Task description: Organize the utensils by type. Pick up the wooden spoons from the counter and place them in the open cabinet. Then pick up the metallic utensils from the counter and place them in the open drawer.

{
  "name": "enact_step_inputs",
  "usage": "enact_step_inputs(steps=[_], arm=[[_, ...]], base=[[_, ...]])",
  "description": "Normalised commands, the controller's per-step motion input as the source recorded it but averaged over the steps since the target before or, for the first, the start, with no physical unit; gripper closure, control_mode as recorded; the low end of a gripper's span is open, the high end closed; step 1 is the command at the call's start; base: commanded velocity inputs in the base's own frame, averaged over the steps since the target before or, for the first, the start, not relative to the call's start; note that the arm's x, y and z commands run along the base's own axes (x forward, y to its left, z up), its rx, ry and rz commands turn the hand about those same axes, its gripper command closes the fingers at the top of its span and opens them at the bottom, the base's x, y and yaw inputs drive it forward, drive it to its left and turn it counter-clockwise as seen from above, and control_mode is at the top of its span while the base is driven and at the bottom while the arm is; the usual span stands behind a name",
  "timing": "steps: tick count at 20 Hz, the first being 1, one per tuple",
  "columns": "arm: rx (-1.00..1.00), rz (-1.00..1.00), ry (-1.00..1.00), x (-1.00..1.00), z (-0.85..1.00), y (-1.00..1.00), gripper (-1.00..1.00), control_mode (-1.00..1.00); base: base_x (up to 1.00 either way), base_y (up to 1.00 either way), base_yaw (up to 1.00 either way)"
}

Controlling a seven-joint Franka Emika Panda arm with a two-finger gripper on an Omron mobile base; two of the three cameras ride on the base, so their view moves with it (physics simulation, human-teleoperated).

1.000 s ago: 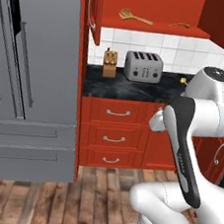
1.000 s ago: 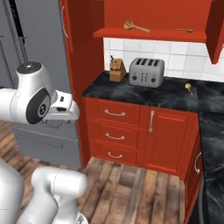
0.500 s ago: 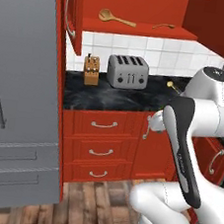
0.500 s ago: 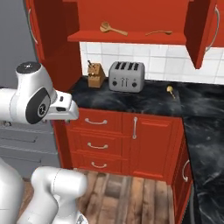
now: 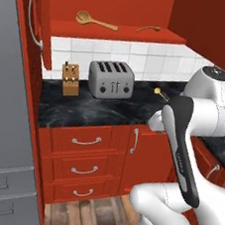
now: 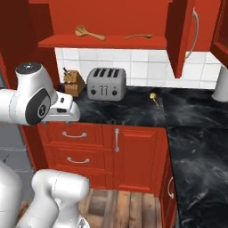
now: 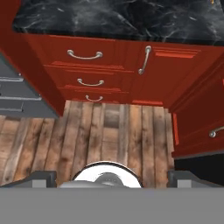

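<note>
Wooden spoons [image 5: 95, 21] shelved; jaws seemingly wide.

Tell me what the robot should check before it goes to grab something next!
1. Wooden spoons put away: ok. Both wooden spoons lie on the cabinet shelf.
2. Metal piece left on the counter: not ok. A small gold-tinted utensil lies to the right of the toaster.
3. Silver spoon: cannot tell where it is.
4. Drawer open for the metal things: cannot tell; the drawer fronts below the counter all look closed.
5. Gripper empty: ok. Its fingertips stand wide apart over the wooden floor, nothing between them.
</note>
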Motion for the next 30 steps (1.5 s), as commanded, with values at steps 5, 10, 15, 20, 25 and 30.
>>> enact_step_inputs(steps=[5, 10, 15, 20, 25, 30], arm=[[0.0, 0.0, 0.0, 0.0, 0.0, 0.0, -1.0, 1.0], [0.0, 0.0, 0.0, 0.0, 0.0, 0.0, -1.0, 1.0], [0.0, 0.0, 0.0, 0.0, 0.0, 0.0, -1.0, 1.0], [0.0, 0.0, 0.0, 0.0, 0.0, 0.0, -1.0, 1.0], [0.0, 0.0, 0.0, 0.0, 0.0, 0.0, -1.0, 1.0], [0.0, 0.0, 0.0, 0.0, 0.0, 0.0, -1.0, 1.0]], base=[[0.39, -0.7, -0.14], [0.52, -0.34, -0.1], [0.7, -0.07, -0.04], [0.61, -0.29, -0.07], [0.41, -0.59, -0.11], [0.65, -0.2, -0.05]])
